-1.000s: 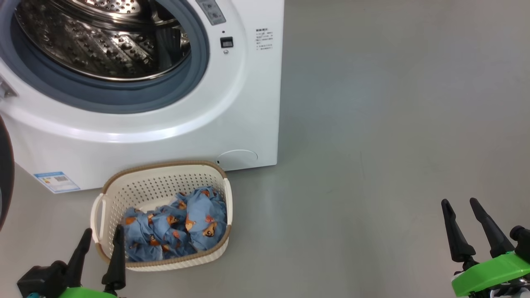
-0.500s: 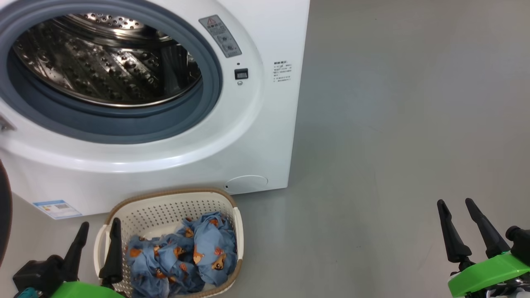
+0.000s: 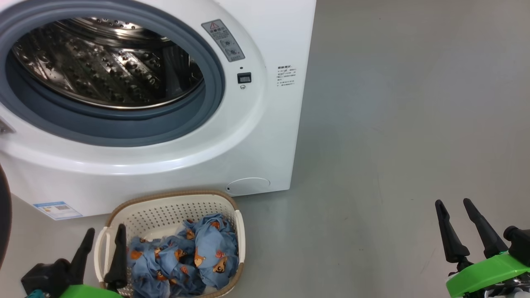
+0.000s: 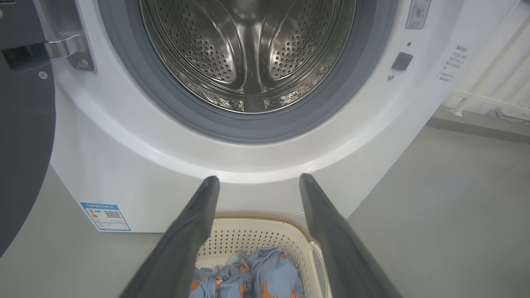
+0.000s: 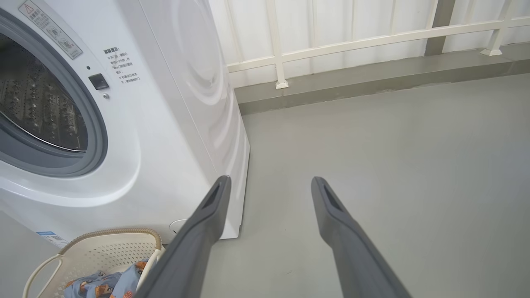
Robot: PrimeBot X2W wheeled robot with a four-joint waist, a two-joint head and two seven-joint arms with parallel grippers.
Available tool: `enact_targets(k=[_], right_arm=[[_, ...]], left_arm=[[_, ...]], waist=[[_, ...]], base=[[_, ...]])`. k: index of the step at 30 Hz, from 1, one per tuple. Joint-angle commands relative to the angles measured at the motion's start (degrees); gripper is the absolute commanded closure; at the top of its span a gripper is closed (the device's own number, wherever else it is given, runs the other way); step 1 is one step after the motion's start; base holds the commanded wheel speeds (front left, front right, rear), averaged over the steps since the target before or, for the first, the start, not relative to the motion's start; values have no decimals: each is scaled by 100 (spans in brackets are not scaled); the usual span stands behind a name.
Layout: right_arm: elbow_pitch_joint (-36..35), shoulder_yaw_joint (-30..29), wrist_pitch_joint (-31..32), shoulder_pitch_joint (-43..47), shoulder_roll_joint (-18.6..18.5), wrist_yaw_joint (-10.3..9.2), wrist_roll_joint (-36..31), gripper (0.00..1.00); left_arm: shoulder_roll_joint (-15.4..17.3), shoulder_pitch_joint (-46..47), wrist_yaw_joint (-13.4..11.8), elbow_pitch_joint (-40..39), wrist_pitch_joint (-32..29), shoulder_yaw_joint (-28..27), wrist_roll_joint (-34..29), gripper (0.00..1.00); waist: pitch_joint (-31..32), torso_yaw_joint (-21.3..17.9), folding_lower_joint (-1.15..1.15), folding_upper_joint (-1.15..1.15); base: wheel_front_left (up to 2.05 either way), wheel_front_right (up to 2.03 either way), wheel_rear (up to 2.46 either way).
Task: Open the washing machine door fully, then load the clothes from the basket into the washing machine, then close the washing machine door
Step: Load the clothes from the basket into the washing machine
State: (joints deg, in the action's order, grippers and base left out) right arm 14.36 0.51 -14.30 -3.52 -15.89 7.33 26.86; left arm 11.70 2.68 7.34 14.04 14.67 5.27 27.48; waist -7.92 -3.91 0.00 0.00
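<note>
The white washing machine [image 3: 174,165] stands with its steel drum [image 3: 103,62] exposed; the washing machine door [image 4: 25,145] is swung open at the left, its dark edge [image 3: 4,215] at the head view's left border. On the floor before the machine sits the cream basket [image 3: 174,205], with blue bear-print clothes [image 3: 194,252] heaped in it. My left gripper [image 3: 104,235] hovers open over the basket's left handle, and in the left wrist view [image 4: 256,180] nothing lies between its fingers. My right gripper [image 3: 453,203] stands open over bare floor far to the right, empty [image 5: 269,180].
Grey floor [image 3: 393,124] stretches to the right of the machine. A white railing [image 5: 352,41] on a low kerb runs along the back. A blue label [image 3: 58,210] is stuck low on the machine's front.
I have driven forward toward the machine, so machine and basket sit lower in the picture. Both grippers stay open and are carried along with me; the left now reaches slightly further over the basket's left edge.
</note>
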Motion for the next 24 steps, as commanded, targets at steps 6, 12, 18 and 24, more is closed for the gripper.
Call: enact_targets(k=[6, 12, 18, 24], right_arm=[[-176, 183, -70, -138, 13, 16, -67, 0], [-208, 257, -70, -263, 136, 16, -66, 0], [-243, 324, -70, -480, 247, 16, -77, 0], [-283, 351, -70, -753, 344, 16, -80, 0]], left_arm=[[57, 180, 14, 337, 33, -4, 46, 0], [51, 363, 14, 962, 33, 287, 107, 0], [100, 903, 14, 1790, 33, 469, 186, 0], [225, 1712, 14, 2753, 33, 793, 293, 0]], waist=[[-152, -11, 0, 0], [-487, -90, 0, 0], [-968, -192, 0, 0], [-1525, -290, 0, 0]], base=[[0, 0, 0], [0, 0, 0], [0, 0, 0], [0, 0, 0]])
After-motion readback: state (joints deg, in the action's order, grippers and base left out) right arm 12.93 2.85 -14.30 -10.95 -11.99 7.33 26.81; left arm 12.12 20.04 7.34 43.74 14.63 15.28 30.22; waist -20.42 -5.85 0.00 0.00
